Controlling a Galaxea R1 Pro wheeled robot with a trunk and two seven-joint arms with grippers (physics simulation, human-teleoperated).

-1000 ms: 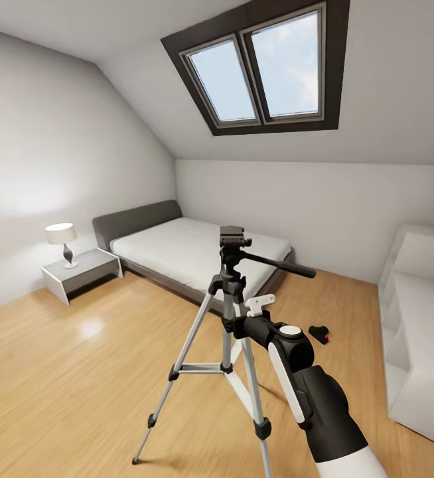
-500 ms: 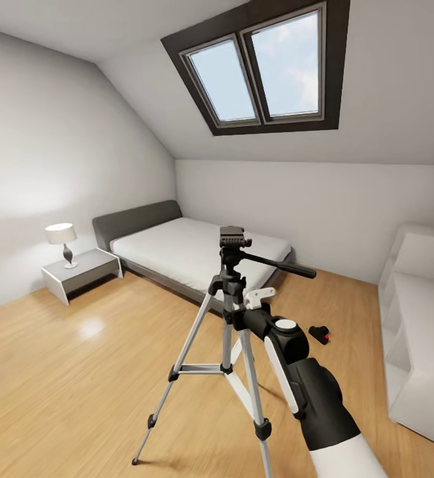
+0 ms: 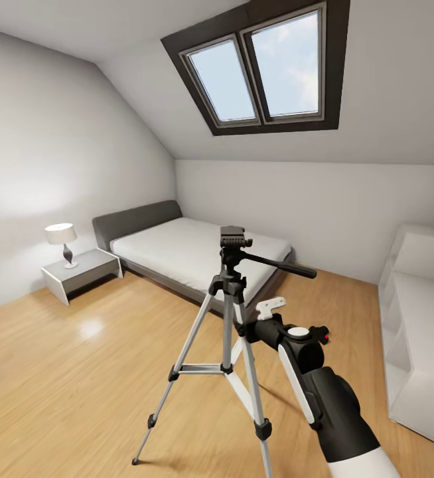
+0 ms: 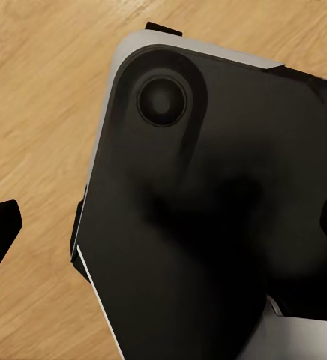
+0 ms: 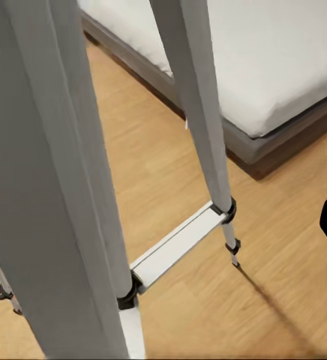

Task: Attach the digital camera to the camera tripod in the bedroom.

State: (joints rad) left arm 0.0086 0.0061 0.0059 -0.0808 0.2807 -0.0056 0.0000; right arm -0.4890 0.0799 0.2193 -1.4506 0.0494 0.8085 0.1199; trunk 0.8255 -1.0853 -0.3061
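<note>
The digital camera (image 3: 319, 332) lies on the light wood floor (image 3: 77, 372), far right of the camera tripod (image 3: 227, 318) and short of the bed's foot; from my head view I see only a small black body with a red dot, partly hidden behind my right arm. The tripod stands upright in the middle of the bedroom, legs spread, its dark head empty and the long black pan handle (image 3: 280, 263) pointing right. My right gripper (image 3: 269, 307) is raised just right of the tripod's upper legs, close to them, its black fingers aimed left at them; I cannot tell from here whether the jaws are parted or closed, and I see nothing between them. In the right wrist view the silver tripod legs (image 5: 201, 127) run very near the lens, with the bed (image 5: 283, 67) beyond. The left wrist view gives me a dark part of the robot's own body (image 4: 208, 225) over the floor, and the left jaws' state is not readable. The grey nightstand (image 3: 82, 271) with its lamp (image 3: 62, 241) sits far left, and a white shelf unit (image 3: 419, 332) on the right.
</note>
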